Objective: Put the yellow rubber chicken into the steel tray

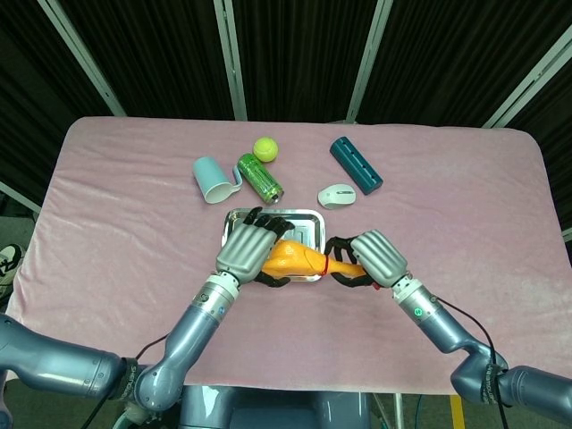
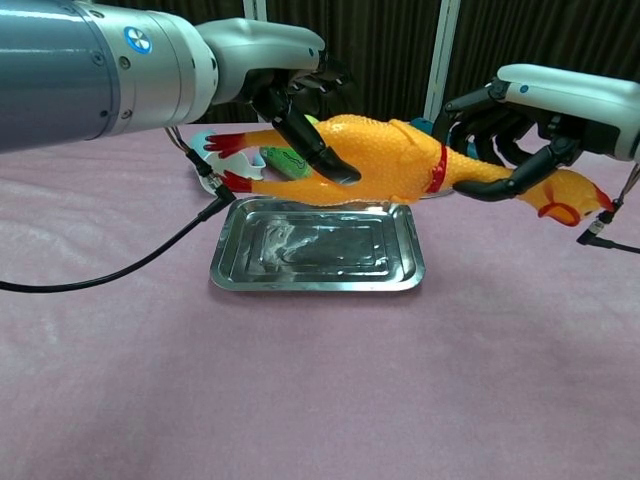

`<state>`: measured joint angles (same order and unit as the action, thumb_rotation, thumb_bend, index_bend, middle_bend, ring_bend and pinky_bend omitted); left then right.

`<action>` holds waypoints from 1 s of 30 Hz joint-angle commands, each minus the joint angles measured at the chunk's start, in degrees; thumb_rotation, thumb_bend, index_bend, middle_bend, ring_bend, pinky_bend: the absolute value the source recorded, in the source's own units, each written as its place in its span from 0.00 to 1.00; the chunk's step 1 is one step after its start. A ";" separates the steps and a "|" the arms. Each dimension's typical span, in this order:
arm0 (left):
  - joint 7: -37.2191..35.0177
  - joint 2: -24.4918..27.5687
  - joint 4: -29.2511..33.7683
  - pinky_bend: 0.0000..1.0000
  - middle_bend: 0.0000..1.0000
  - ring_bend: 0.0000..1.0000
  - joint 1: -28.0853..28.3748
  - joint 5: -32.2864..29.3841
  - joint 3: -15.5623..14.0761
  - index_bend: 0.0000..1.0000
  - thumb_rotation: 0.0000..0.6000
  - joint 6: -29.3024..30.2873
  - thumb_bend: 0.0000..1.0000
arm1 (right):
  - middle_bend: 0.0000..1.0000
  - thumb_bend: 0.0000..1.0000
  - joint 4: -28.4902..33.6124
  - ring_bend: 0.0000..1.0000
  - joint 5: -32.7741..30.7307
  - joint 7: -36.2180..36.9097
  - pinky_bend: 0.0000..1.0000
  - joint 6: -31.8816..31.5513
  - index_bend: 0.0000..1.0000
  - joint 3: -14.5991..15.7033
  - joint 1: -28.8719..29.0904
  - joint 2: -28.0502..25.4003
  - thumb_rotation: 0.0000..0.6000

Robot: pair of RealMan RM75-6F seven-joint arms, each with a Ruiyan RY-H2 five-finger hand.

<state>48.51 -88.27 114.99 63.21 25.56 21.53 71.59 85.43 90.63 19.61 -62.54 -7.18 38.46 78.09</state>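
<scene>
Yellow rubber chicken [image 2: 385, 165] is airborne, stretched roughly horizontal above the steel tray [image 2: 316, 248], not touching it; chest view shows clear air between its belly and the tray floor. Red feet [image 2: 232, 160] point toward 9 o'clock, head and beak [image 2: 570, 195] toward 3 o'clock, past the tray's right rim. Right hand [image 2: 520, 125] is wrapped around the neck, just behind the red collar [image 2: 437, 168], fingers curled over the top and thumb under, so it grips the chicken. Left hand [image 2: 290, 85] is on the body end, fingers [image 2: 315, 150] draped down over the back and side near the legs; contact looks real from the chest view, but whether it actually clamps or just rests there I cannot tell. In the head view both hands [image 1: 248, 250] [image 1: 374, 259] sit over the tray [image 1: 308, 219], left at its 9 o'clock side, right at its 3 o'clock edge, with the chicken [image 1: 299, 259] bridging between them. Tray sits mid-table on the pink cloth [image 1: 465, 197]. At 12 o'clock from the tray: green can [image 1: 259, 177] lying on its side, tennis ball [image 1: 265, 148] just beyond it, light blue cup [image 1: 213, 179] tipped over at 11 o'clock. White mouse [image 1: 337, 195] at 1 o'clock near the tray corner, teal cylinder [image 1: 356, 164] lying further out at 1 o'clock.
</scene>
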 commanded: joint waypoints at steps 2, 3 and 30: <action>0.22 -1.27 -0.85 0.07 0.26 0.22 0.98 -0.84 0.13 0.28 1.00 1.16 0.24 | 0.68 0.61 0.17 0.69 -0.16 -0.06 0.83 -0.16 0.84 -0.13 0.09 0.08 1.00; -0.11 -1.72 -1.15 0.09 0.28 0.24 1.09 -0.67 0.18 0.30 1.00 1.62 0.27 | 0.68 0.61 0.23 0.69 -0.19 -0.11 0.84 -0.25 0.84 -0.14 0.10 0.08 1.00; -4.65 -4.57 -4.60 0.37 0.30 0.44 -0.47 5.39 -2.46 0.15 1.00 3.23 0.10 | 0.69 0.63 -1.16 0.70 -1.08 1.62 0.85 -0.67 0.85 0.18 0.23 0.38 1.00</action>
<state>43.58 -93.32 110.06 62.82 31.37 19.12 75.23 84.35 89.60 21.17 -63.22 -6.99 38.69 78.47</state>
